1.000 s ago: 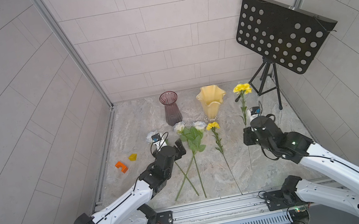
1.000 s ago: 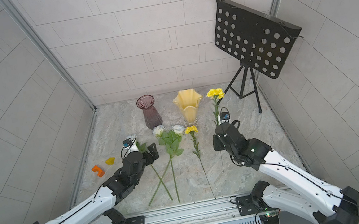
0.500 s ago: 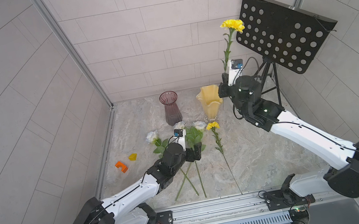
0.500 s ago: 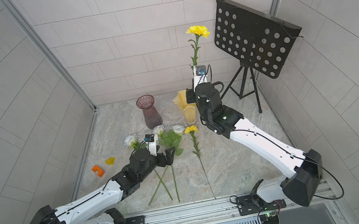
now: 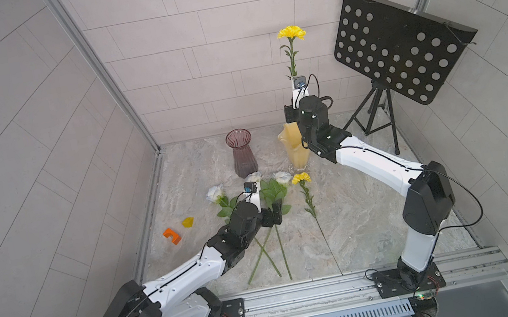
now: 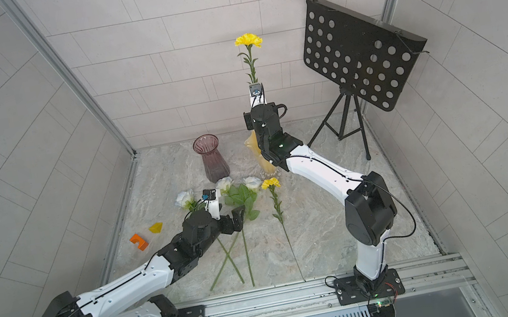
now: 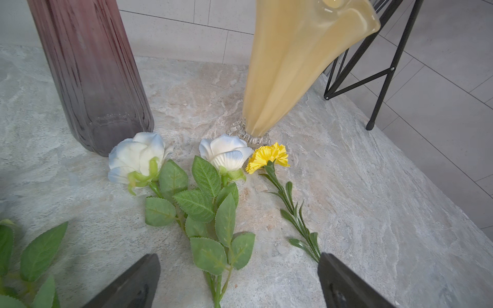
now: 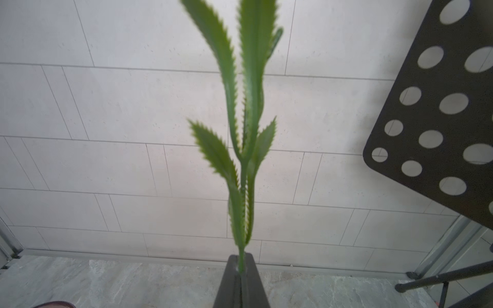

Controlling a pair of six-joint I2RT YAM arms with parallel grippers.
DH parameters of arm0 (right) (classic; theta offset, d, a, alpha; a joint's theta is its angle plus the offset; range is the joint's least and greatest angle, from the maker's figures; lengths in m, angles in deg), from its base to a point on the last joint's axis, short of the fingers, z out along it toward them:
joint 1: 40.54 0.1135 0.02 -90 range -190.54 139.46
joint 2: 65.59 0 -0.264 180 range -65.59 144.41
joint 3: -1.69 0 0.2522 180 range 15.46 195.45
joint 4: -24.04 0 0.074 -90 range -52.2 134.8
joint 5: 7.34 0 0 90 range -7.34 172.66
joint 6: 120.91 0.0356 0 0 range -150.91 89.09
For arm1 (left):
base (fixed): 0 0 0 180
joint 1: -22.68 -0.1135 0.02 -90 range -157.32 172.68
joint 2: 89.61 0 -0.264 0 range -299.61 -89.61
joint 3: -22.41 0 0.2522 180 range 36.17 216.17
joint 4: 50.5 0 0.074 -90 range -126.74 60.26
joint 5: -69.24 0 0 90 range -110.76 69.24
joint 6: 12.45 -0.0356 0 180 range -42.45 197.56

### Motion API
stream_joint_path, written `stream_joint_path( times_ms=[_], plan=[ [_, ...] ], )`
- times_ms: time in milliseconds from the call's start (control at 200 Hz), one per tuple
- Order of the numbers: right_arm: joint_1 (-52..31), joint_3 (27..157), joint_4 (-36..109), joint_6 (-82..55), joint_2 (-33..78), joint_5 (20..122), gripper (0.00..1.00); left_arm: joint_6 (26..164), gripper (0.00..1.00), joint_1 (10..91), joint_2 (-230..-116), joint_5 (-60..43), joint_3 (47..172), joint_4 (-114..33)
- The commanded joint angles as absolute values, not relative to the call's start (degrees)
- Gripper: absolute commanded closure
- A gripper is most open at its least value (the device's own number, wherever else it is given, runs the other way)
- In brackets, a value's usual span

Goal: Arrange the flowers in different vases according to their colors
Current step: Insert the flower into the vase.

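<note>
Where your right fingers [image 8: 229,288] meet, they are clenched on the thin green stem of the held carnation [image 8: 246,160], which rises straight from them; in both top views its yellow bloom stands high against the tiled back wall. Just below that arm's wrist stands the pale yellow vase [image 5: 294,145], partly hidden by the arm, so you cannot tell whether the stem's lower end is inside it. Your left fingers [image 7: 133,285] are spread wide and grasp nothing, low over the counter [image 5: 362,218], with the leafy stems of the first white rose [image 7: 137,156] and the second white rose [image 7: 225,153] lying between their tips. The first bloom lies just beside the base of the purple vase [image 7: 90,66], the second near the yellow vase's clear foot. The second carnation [image 7: 268,157] lies flat just beside that rose. A third white rose [image 5: 215,193] lies farther left, its stem crossing another's. Well off to the left sit an orange block [image 5: 171,235] and a yellow block [image 5: 188,222]; a black music stand [image 5: 399,49] stands at the back right
</note>
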State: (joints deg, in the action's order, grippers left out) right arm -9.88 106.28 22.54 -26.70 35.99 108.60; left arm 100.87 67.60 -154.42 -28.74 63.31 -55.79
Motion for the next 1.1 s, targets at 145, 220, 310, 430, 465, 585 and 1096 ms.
stream_joint_path(
  times_ms=[145,220,310,430,465,585,1096],
  plan=[
    [-9.7,99.0,16.5,-20.4,36.8,107.5,1.0,100.7,0.0,67.8,-152.8,-30.7,63.8,-56.0],
    [-9.6,98.4,17.3,-19.0,37.0,107.4,1.0,100.7,0.0,67.8,-152.5,-31.0,63.7,-55.8],
    [-9.7,98.3,19.5,-17.6,36.5,106.8,0.81,100.8,0.0,67.8,-152.3,-31.6,63.6,-55.7],
    [-9.6,98.2,23.8,-15.4,34.4,105.6,0.55,100.9,0.0,67.8,-152.2,-32.0,63.7,-55.3],
    [-9.7,98.1,25.5,-14.8,33.6,105.2,0.49,101.0,0.0,67.8,-152.2,-32.2,63.8,-55.2],
    [-9.7,99.0,33.7,-12.2,30.4,104.7,0.36,101.4,0.0,67.7,-151.9,-33.7,63.9,-54.3],
    [-6.3,82.3,72.5,0.4,2.5,90.2,0.44,120.0,0.0,61.1,-144.4,-48.1,60.9,-44.2]
  ],
)
